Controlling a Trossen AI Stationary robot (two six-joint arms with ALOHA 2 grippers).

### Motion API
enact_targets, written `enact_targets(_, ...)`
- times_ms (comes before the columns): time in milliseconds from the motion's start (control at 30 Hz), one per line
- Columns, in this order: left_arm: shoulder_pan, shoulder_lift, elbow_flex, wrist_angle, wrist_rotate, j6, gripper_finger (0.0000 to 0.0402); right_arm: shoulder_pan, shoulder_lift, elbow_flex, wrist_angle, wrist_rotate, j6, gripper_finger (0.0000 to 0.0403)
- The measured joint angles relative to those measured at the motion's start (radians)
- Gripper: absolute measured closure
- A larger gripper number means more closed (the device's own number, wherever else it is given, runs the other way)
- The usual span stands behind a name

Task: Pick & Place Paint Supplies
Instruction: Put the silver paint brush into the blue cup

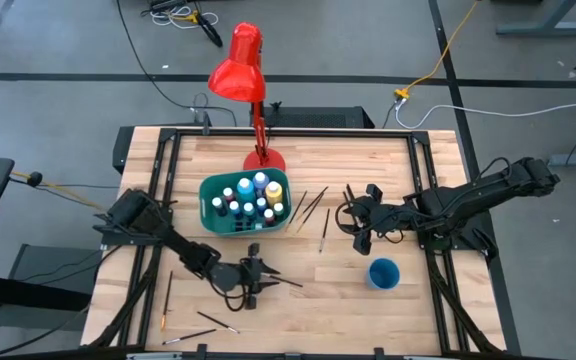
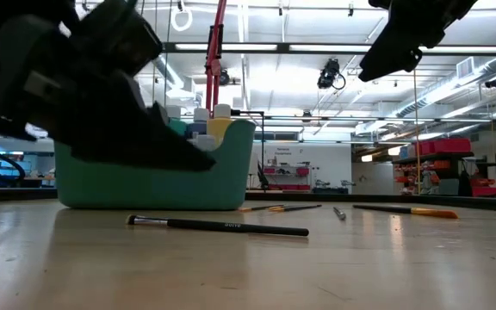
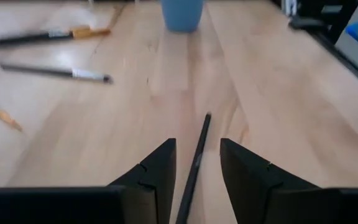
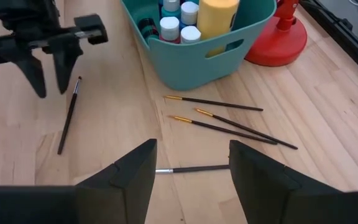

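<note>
A thin dark paintbrush lies flat on the wooden table, a little in front of its middle. My left gripper is low over it and open, one finger on each side of the handle, touching nothing; the right wrist view shows this gripper just above the brush. The teal bin holds several white-capped paint bottles. My right gripper hangs open above the table to the right of the bin, over another brush.
More loose brushes lie right of the bin and near the table's front left corner. A blue cup stands at the front right. A red desk lamp stands behind the bin.
</note>
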Motion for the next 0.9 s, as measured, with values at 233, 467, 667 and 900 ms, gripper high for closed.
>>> enact_targets(233,0.042,0.0,0.0,-0.141,0.132,-0.159,0.0281,0.0,0.0,0.0,0.007,0.0,0.0,0.0197)
enact_targets(467,0.048,0.0,0.0,-0.182,0.129,-0.174,0.0304,0.0,0.0,0.0,0.008,-0.002,0.0,0.0197)
enact_targets(667,0.048,0.013,0.003,-0.201,0.11,-0.241,0.0313,0.0,0.0,0.0,0.009,-0.002,-0.013,0.0197)
enact_targets(900,0.051,0.014,0.003,-0.209,0.121,-0.196,0.0323,0.0,0.0,0.0,0.01,-0.001,-0.022,0.0197)
